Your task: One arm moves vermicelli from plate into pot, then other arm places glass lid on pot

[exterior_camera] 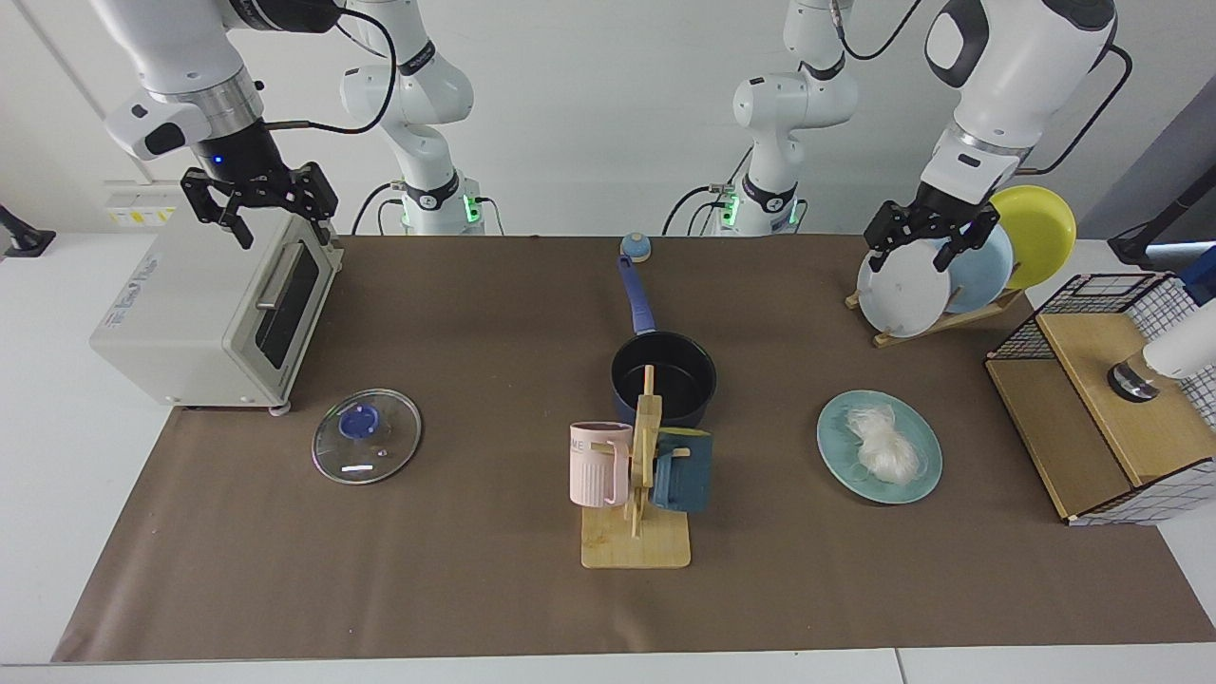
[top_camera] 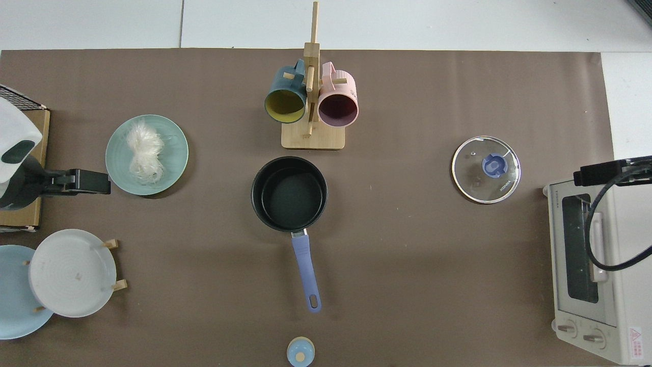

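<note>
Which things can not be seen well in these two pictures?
- Pot: in the facing view the mug rack covers its front wall.
- Light-blue plate: cut by the top view's edge, partly under the grey plate.
- Right gripper: the top view shows only a dark bar.

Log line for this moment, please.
vermicelli on plate | pot empty | lid on table | left gripper, right gripper raised, open

Toaster oven (exterior_camera: 214,313), mug stand (exterior_camera: 638,513), plate rack (exterior_camera: 936,318), wire basket (exterior_camera: 1116,399).
</note>
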`<act>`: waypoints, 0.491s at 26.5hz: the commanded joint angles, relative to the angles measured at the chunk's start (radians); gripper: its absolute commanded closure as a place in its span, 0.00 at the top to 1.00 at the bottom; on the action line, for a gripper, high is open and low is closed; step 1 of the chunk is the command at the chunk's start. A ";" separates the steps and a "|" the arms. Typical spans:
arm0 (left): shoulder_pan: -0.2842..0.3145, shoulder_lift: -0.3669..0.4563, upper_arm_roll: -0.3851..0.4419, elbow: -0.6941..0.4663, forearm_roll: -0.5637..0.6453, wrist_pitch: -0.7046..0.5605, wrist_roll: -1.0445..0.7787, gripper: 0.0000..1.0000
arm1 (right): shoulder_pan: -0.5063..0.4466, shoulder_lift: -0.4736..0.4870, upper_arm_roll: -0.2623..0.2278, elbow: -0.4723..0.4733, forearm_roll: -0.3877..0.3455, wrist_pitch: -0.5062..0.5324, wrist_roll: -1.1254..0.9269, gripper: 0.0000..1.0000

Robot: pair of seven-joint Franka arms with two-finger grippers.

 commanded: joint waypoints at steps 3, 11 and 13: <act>-0.036 -0.012 0.024 -0.002 0.014 -0.012 -0.153 1.00 | -0.003 -0.015 0.002 -0.012 0.012 -0.009 0.017 1.00; -0.084 -0.012 0.073 -0.002 0.015 -0.003 -0.125 1.00 | -0.002 -0.034 0.010 -0.033 0.006 -0.039 0.005 1.00; -0.079 -0.012 0.072 -0.002 0.015 -0.004 -0.089 1.00 | -0.002 -0.032 0.011 -0.052 0.007 -0.038 0.000 1.00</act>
